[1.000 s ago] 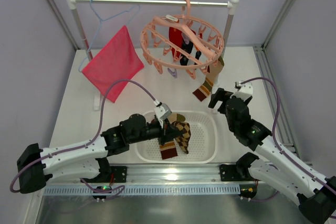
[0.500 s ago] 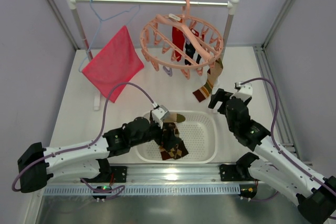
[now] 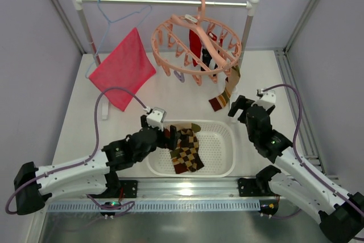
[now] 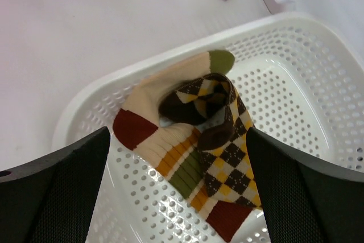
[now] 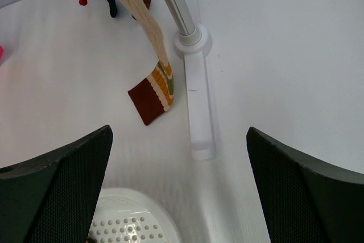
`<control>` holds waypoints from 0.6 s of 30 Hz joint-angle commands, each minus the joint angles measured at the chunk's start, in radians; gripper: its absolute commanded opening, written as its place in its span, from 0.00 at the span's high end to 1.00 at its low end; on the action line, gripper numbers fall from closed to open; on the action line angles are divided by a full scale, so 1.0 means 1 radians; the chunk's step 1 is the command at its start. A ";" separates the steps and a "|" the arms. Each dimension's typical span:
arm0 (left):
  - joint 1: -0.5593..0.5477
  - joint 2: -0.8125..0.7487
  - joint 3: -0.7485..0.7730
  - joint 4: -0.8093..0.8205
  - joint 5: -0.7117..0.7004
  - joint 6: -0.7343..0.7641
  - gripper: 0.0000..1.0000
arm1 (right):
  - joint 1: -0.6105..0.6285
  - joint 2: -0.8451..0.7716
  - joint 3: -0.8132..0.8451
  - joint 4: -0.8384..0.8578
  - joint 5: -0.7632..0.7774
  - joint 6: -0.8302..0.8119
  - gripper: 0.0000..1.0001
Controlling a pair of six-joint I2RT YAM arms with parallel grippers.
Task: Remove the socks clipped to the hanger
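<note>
The left gripper (image 3: pixel 172 138) has just let go of the brown argyle sock (image 3: pixel 190 153) it was clamping a second ago, and its arm is pulling back toward the left rim of the white perforated basket (image 3: pixel 232 153). Its fingers are standing wide apart and released, holding nothing. In the left wrist view the argyle sock (image 4: pixel 227 160) is lying crumpled in the basket (image 4: pixel 159 61), draped over a tan striped sock (image 4: pixel 153 138) with a green toe and a dark red heel. Behind them, the round pink clip hanger (image 3: pixel 187 71) is hanging by its hook from the metal rail (image 3: pixel 165 2), and it has swung a little since the earlier frame. A red sock (image 3: pixel 195 41) and a dark navy sock (image 3: pixel 205 58) are dangling inside the ring. A second striped one (image 3: pixel 227 86) is clipped at the ring's right side, its dark red cuff (image 5: pixel 149 102) reaching down to the table by the rail's foot. The right gripper (image 3: pixel 239 106) is hovering near that cuff, fingers spread and empty. A pink-red cloth (image 3: pixel 122 66) is hanging on the rail at left.
</note>
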 commanded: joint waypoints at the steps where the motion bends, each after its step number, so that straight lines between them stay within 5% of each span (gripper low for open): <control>1: 0.003 -0.016 0.051 0.057 -0.135 0.015 0.00 | -0.038 0.006 -0.017 0.051 -0.019 0.003 0.00; 5: 0.003 0.062 0.095 0.192 -0.064 0.061 0.00 | -0.118 0.002 -0.066 0.097 -0.116 0.009 0.00; 10: 0.003 0.302 0.190 0.410 0.126 0.113 0.00 | -0.233 -0.018 -0.121 0.168 -0.281 0.023 0.00; 18: -0.003 0.666 0.353 0.744 0.221 0.178 0.00 | -0.353 -0.084 -0.174 0.223 -0.405 0.043 0.00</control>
